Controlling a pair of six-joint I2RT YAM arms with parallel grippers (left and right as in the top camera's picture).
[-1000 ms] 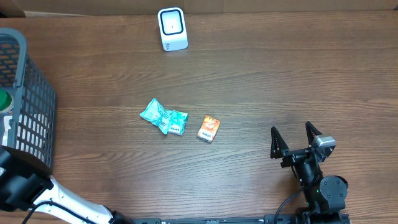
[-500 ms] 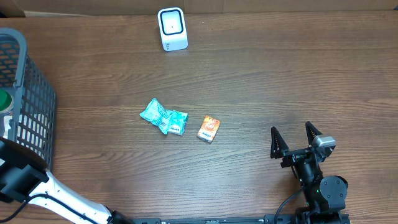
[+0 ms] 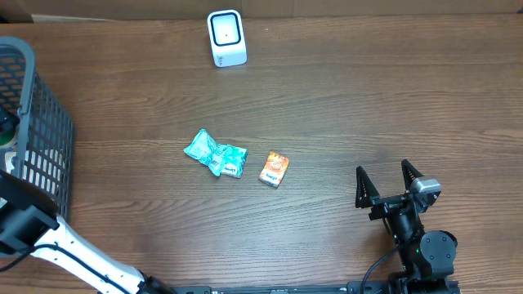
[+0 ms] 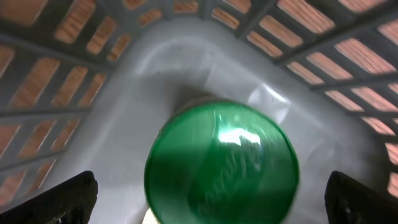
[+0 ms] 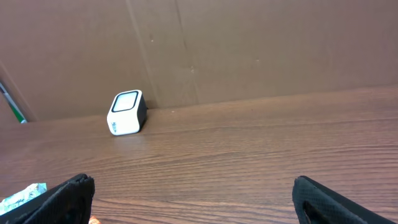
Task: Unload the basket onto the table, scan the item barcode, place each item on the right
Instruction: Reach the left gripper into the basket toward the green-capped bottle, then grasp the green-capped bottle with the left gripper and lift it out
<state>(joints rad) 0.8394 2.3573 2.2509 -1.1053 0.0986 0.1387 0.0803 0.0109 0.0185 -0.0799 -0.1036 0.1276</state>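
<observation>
A round green lid (image 4: 221, 165) on a pale item fills the left wrist view, resting in a corner of the grey basket (image 4: 62, 74). My left gripper (image 4: 211, 200) hangs open right over it, one dark fingertip (image 4: 65, 198) on each side and apart from the lid. Overhead, the left arm (image 3: 24, 224) reaches into the basket (image 3: 45, 122) at the far left, and its gripper is at the frame edge, mostly hidden. The white barcode scanner (image 3: 226, 37) stands at the table's back edge. My right gripper (image 3: 391, 181) rests open and empty at the front right.
A crumpled teal packet (image 3: 215, 153) and a small orange box (image 3: 274, 169) lie mid-table. The right wrist view shows the scanner (image 5: 127, 112) before a cardboard wall (image 5: 249, 50), and the packet's edge (image 5: 22, 193) at lower left.
The left arm has shifted further over the basket, and the green lid now shows only partly overhead. The right arm and the table items have not moved.
</observation>
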